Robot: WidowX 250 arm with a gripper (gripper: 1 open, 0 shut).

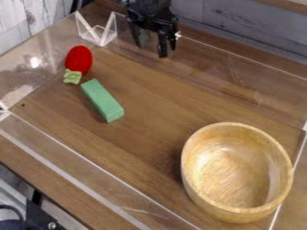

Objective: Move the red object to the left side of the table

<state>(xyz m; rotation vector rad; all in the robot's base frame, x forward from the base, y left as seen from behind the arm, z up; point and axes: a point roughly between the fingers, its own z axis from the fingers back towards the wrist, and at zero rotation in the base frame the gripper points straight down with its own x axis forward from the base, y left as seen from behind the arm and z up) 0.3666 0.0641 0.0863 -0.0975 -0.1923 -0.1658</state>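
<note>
The red object, a small round toy fruit with a green leafy piece at its lower left, lies on the table near the left wall. My gripper hangs over the far middle of the table, well to the right of the fruit and apart from it. Its black fingers point down, open, with nothing between them.
A long green block lies just below and right of the fruit. A large wooden bowl stands at the front right corner. Low clear plastic walls edge the tabletop.
</note>
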